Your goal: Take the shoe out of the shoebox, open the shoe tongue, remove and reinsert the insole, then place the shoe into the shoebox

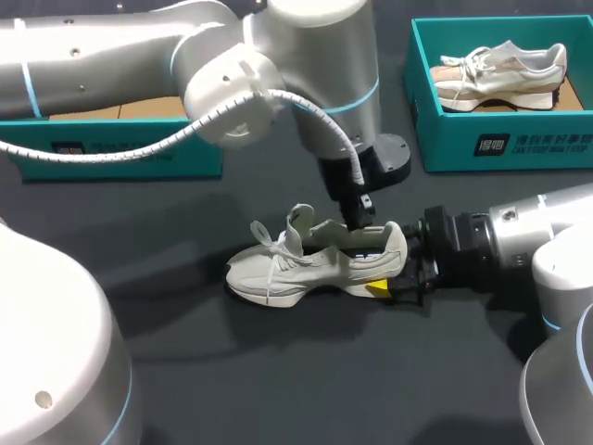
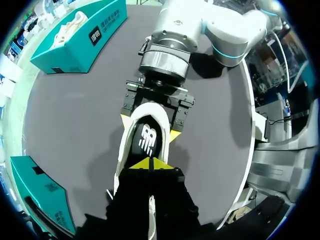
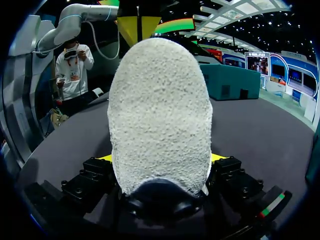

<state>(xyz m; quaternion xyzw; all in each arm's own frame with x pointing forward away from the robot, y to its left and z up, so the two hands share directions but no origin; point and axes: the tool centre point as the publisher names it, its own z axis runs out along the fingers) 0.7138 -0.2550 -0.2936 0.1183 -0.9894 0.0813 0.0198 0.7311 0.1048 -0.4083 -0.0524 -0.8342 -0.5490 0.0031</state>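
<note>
A pale grey shoe [image 1: 306,264] stands upright on the dark table, toe to the left, its tongue lifted. My right gripper [image 1: 397,266] comes in from the right and is shut on the heel, one yellow-tipped finger on each side of it [image 2: 148,126]. In the right wrist view the fuzzy heel [image 3: 160,115] fills the space between its fingers [image 3: 160,159]. My left gripper [image 1: 357,222] reaches down from above, shut, with its tips together [image 2: 150,162] above the shoe's opening, over the black insole [image 2: 146,140] with its white logo. Nothing shows between its tips.
A teal shoebox [image 1: 500,139] at the back right holds a second shoe [image 1: 500,69]. Another teal box [image 1: 120,156] stands at the back left, partly hidden by my left arm. Bare dark table lies in front of the shoe.
</note>
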